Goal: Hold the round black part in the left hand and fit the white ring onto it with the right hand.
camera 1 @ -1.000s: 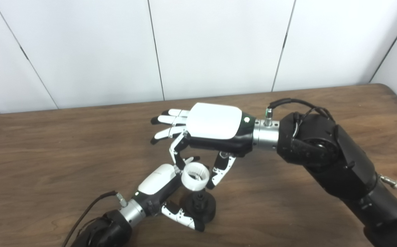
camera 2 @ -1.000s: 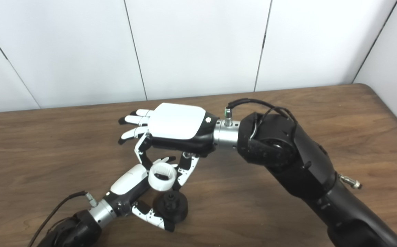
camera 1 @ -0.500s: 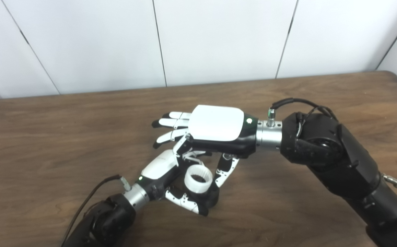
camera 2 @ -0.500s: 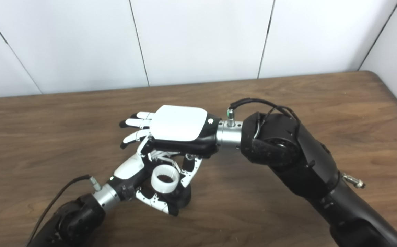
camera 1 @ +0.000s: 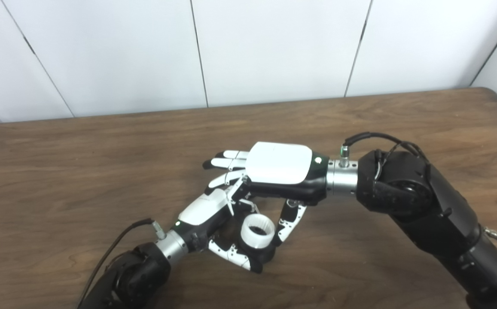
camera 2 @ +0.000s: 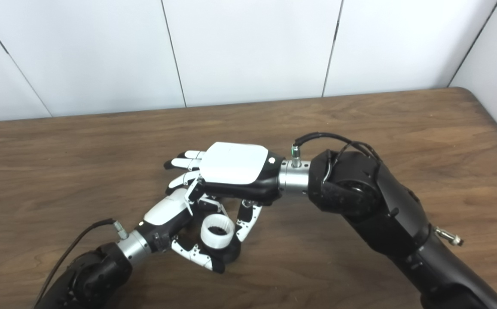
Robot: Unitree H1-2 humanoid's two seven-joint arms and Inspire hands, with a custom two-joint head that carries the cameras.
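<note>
We hold the round black part (camera 1: 262, 253) low over the wooden table (camera 1: 59, 180), and we place everything else by it. The white ring (camera 1: 257, 231) sits directly on top of it, its open bore facing up, and looks at least partly seated; how deep it has gone we cannot tell, since the ring hides most of the part.

We judge both pieces to be light, rigid plastic, smooth enough to slip under a loose pinch. The ring's thin wall should be taken on its outer sides, across from each other, so it goes down square rather than cocked. The black part is best cupped around its rim from beneath.

Our left hand (camera 1: 207, 214) comes in from the part's left and is closed around it, thumb curling under its front edge. Our right hand (camera 1: 279, 169) hovers above and behind the part, palm down. Its thumb and one finger reach down to either side of the ring and appear to pinch it, while its other fingers (camera 1: 227, 159) stretch out flat, touching nothing.
</note>
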